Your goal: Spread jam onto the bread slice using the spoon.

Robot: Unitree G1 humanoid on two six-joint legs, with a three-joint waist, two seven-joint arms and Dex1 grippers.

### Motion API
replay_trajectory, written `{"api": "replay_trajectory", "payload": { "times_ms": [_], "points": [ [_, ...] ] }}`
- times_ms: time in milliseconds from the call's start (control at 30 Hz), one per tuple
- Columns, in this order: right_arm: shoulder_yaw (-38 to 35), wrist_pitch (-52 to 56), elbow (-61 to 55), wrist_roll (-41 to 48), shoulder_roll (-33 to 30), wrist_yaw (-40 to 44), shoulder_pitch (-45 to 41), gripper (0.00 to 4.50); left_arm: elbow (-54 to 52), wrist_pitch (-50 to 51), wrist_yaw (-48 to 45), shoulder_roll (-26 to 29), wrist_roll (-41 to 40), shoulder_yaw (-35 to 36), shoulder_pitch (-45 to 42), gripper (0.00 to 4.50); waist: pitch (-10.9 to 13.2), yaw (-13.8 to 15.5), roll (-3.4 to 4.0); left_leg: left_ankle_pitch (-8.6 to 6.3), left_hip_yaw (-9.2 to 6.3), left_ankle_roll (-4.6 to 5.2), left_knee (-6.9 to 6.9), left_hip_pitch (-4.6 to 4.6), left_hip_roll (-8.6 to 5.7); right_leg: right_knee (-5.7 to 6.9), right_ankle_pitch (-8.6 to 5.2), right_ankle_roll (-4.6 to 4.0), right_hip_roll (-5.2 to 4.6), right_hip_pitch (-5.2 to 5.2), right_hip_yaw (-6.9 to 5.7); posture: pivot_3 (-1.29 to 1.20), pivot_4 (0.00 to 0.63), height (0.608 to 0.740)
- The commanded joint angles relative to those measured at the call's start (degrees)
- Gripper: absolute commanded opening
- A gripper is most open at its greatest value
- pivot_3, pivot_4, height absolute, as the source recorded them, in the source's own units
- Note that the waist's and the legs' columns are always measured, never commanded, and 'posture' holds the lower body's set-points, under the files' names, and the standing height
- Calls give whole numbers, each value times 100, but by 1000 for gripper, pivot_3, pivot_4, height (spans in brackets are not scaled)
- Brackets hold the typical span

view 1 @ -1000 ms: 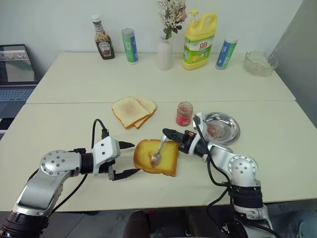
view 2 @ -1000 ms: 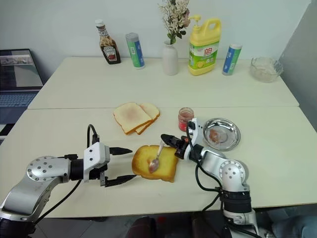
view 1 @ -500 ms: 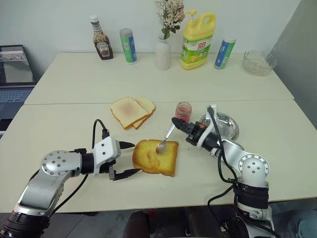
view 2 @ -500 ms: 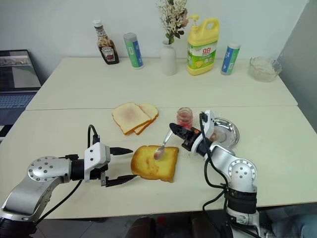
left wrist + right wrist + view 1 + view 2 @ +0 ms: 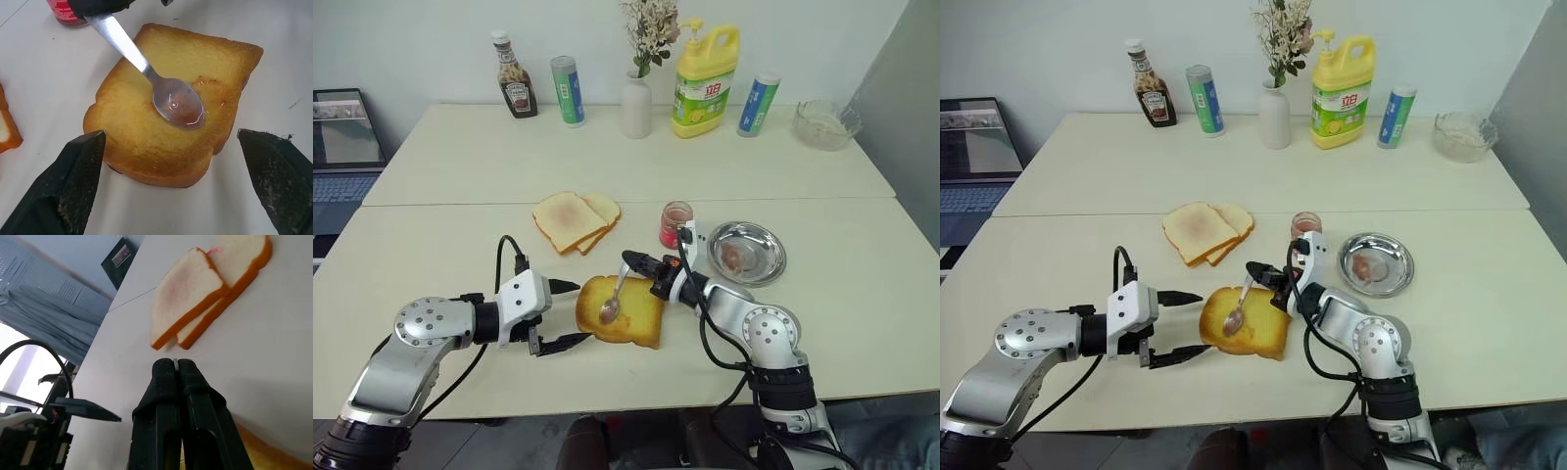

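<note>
two fingers pinch the spoon on the bread slice; left fingers spread.

Each arm was built of rounded silver-grey metal housings, the big disc-shaped joint on the left one ringed with small dark screw holes. Black cables looped out of both arms, one arching over the white wrist block at 12 o'clock behind the left gripper, others curling round the right arm near its silver elbow. The right gripper had a black body with a small orange-red mark, and both grippers ended in two slim, pointed black fingers.
</note>
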Motion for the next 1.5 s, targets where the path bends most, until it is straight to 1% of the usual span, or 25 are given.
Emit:
{"api": "replay_trajectory", "payload": {
  "times_ms": [33,200,300,367,433,567,633,767,933,1100,1200,1300,1500],
  "points": [
    [-299,-203,-122,-51,-104,47,-160,15,-130,-7,12,-19,-64,-9,-78,4500,0,1,0,0,0,0,0,0,0,0,0,0,0,0,0,0,150,740],
    [-610,-221,-203,-24,-305,-34,-114,15,-82,-20,-27,-37,-76,-56,-178,4500,0,1,0,0,0,0,0,0,0,0,0,0,0,0,0,0,150,740],
    [-892,59,-539,372,-408,-134,30,15,-38,-51,-52,-37,-63,-61,-196,4500,0,2,0,0,0,0,-1,0,0,0,0,0,0,0,0,0,150,740],
    [-1001,465,-864,940,-448,-173,154,15,-48,-48,-186,22,-113,-75,-171,4500,0,2,0,0,0,0,-1,-1,0,-1,0,0,0,0,1,0,150,740],
    [-963,748,-1085,1225,-511,-176,271,15,-90,-115,-311,74,-105,-89,-122,4500,0,0,0,0,0,0,-2,-1,1,-1,0,0,0,0,1,0,150,740],
    [-841,924,-1177,1423,-476,-280,392,15,-105,-106,-403,92,-101,-62,-81,4500,0,-15,0,0,0,0,-2,2,2,2,0,0,1,0,2,0,150,740],
    [-674,911,-1163,1332,-453,-238,470,15,-114,-99,-424,94,-98,-30,-60,4500,0,-12,0,0,-1,0,-2,2,2,2,-1,0,2,0,1,0,150,740],
    [-264,638,-909,838,-530,91,656,15,-170,-107,-448,134,-74,-11,-17,4500,0,-10,0,0,2,0,-1,1,0,-1,-1,1,1,0,3,0,150,740],
    [-158,308,-682,497,-518,264,634,15,-221,-81,-398,135,-61,5,2,4500,0,-7,-1,0,1,0,-1,1,0,-1,-2,3,0,0,2,0,150,740],
    [-567,55,-346,564,-129,-78,426,15,-245,-46,-345,118,-64,-24,-20,4500,0,-6,0,0,0,0,-1,2,1,1,-3,4,1,0,1,0,150,740],
    [-818,-14,-198,553,-19,-296,357,15,-241,-52,-341,104,-64,-52,-31,4500,0,-5,0,0,1,0,-1,1,0,0,-1,1,1,0,1,0,150,740],
    [-941,-35,-167,495,-32,-401,361,15,-219,-67,-334,71,-57,-88,-61,4500,0,-5,0,0,1,0,-1,0,0,-1,-1,1,0,0,2,0,150,740],
    [-946,45,-469,460,-283,-366,568,15,-188,-75,-333,30,-67,-119,-116,4500,0,-5,0,0,2,0,-1,1,0,-1,-1,1,0,0,2,0,150,740]
  ]
}}
